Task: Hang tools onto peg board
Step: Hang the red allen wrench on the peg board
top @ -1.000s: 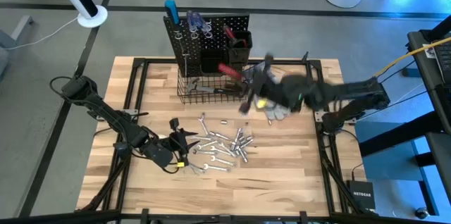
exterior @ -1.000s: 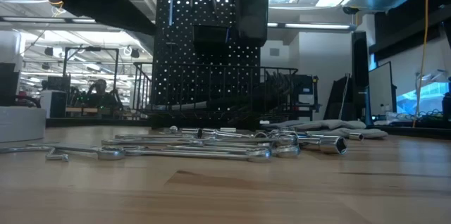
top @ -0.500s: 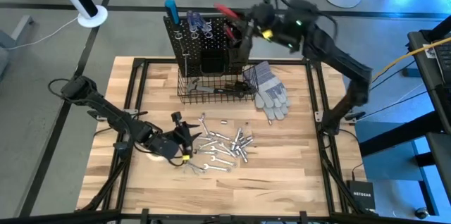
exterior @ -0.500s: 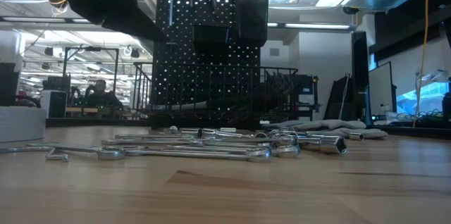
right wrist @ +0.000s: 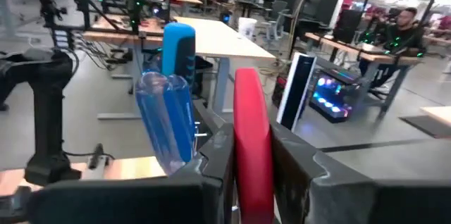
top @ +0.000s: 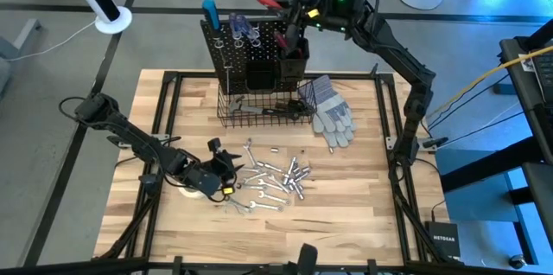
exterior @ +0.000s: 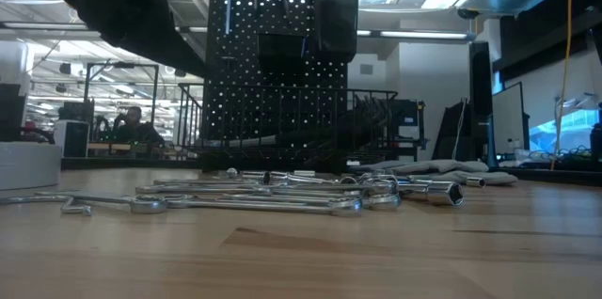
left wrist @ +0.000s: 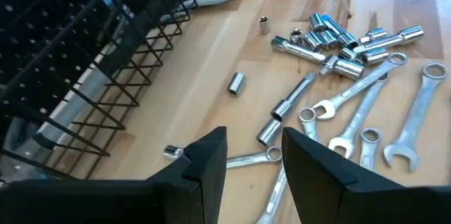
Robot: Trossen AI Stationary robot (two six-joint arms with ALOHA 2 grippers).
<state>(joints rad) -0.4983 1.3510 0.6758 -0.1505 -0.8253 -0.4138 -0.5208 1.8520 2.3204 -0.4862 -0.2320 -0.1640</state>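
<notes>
My right gripper (top: 289, 9), raised above the upright black peg board (top: 259, 41) at the table's far edge, grips a red-handled tool (right wrist: 252, 146), its handle seen close only at the wrist, while my left gripper (top: 226, 167) hovers parted beside the scattered silver wrenches (top: 272, 180).

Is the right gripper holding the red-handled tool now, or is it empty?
Holding it. The right gripper has its jaws closed on the red handle, lifted above the peg board.
</notes>
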